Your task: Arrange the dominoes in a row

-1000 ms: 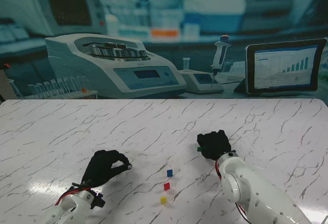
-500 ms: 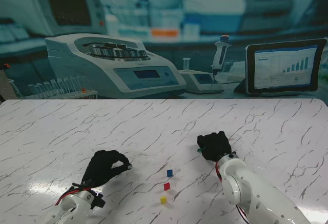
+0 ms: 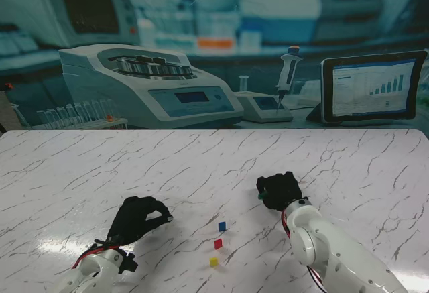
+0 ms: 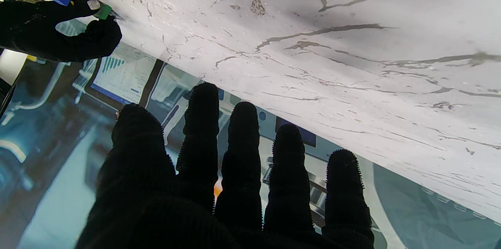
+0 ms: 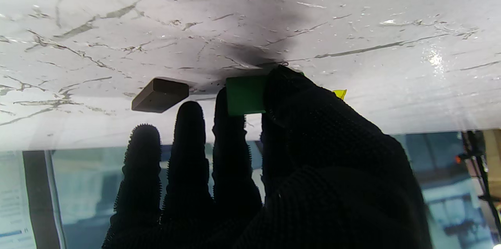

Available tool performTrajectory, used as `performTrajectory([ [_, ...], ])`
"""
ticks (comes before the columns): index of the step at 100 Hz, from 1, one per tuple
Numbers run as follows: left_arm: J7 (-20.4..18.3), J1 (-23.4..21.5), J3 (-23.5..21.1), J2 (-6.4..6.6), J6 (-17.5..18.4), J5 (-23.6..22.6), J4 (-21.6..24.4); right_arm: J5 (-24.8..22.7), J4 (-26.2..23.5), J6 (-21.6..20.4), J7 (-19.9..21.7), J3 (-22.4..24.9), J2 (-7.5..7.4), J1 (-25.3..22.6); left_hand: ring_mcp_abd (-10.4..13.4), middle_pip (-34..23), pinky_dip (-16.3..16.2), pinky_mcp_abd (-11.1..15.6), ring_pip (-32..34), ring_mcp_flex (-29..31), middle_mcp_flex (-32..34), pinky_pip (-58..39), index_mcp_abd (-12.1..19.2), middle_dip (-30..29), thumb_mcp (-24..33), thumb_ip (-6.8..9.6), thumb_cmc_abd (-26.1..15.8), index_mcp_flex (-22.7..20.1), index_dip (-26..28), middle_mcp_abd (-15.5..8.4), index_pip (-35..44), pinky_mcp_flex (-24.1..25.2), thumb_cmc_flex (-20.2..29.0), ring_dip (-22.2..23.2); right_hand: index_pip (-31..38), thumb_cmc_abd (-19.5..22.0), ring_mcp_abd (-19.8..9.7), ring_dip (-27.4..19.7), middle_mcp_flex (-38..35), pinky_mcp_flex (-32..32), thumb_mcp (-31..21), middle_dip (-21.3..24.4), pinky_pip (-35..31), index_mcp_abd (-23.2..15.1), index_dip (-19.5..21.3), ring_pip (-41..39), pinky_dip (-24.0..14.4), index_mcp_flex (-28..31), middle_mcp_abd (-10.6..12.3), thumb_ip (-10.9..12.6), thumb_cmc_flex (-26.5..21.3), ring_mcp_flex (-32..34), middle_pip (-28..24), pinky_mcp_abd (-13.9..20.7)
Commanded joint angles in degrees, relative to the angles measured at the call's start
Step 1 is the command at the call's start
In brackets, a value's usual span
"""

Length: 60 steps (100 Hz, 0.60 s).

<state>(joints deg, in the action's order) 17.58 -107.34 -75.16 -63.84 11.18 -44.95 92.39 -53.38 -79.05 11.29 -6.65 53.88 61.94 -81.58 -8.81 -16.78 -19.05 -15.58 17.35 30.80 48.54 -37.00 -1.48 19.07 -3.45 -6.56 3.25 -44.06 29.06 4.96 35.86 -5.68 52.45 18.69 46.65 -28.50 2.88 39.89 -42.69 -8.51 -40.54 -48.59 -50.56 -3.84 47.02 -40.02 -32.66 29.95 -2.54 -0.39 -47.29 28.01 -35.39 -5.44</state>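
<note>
Stand view: a white marble worktop [image 3: 201, 165] with both black-gloved hands over its near half. Three dominoes stand in a short row near the middle of the near edge: blue domino [image 3: 222, 226] farthest from me, red domino [image 3: 218, 243] next, yellow domino [image 3: 214, 261] nearest. The right hand [image 3: 280, 190] lies to the right of the row and somewhat farther from me, with a speck of green showing at its left side. The left hand [image 3: 137, 218] lies to the left of the row, fingers curled, thumb and forefinger drawn toward each other; nothing shows between them. Right wrist view: the green speck resolves into a green domino [image 5: 245, 94], pinched between thumb and forefinger with its far end at or just off the worktop; contact cannot be told. A brown domino [image 5: 160, 95], which the stand view does not show, lies flat on the worktop just beside the fingertips [image 5: 189, 110], and a yellow corner shows beyond the thumb. Left wrist view: the left hand's four fingers [image 4: 243, 131] lie side by side, holding nothing, clear of the worktop; across the worktop the right hand appears again with the green domino in its pinch and the blue domino beside it. Behind the far edge stands a lab backdrop [image 3: 214, 51].
</note>
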Motion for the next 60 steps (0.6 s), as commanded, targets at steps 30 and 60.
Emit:
performTrajectory([
  [30, -0.3, -0.4, 0.1, -0.28, 1.2, 0.1, 0.1, 0.3, -0.1, 0.6, 1.2, -1.2, 0.15, 0.1, 2.0, -0.9, -0.6, -0.7, 0.8, 1.6, 1.0, -0.8, 1.7, 0.5, -0.6, -0.11, -0.3, -0.3, -0.2, -1.9, 0.6, 0.3, 0.0, 0.4, 1.4, 0.8, 0.8, -0.8, -2.1, 0.9, -1.3, 1.8, 1.4, -1.3, -2.5, 1.2, -0.4, 5.2, 1.0, 2.1, 1.0, 1.0, 1.8, -5.3],
  [60, -0.3, -0.3, 0.1, -0.28, 1.2, 0.1, 0.0, 1.2, 0.9, 0.3, 1.5, -1.9, 0.19, 0.7, 1.9, -1.0, -0.6, -0.8, 0.8, 1.6, 0.9, -0.8, 1.4, 0.5, -0.6, 0.07, -0.4, -0.4, -0.2, -1.7, 0.5, 0.3, -0.5, 0.4, 2.7, -1.1, 0.6, -1.6, 3.7, 1.6, -5.8, 1.4, 2.9, -3.0, -0.7, 3.3, -1.0, 6.6, 0.8, 6.2, 4.4, -0.9, 1.5, -5.8],
])
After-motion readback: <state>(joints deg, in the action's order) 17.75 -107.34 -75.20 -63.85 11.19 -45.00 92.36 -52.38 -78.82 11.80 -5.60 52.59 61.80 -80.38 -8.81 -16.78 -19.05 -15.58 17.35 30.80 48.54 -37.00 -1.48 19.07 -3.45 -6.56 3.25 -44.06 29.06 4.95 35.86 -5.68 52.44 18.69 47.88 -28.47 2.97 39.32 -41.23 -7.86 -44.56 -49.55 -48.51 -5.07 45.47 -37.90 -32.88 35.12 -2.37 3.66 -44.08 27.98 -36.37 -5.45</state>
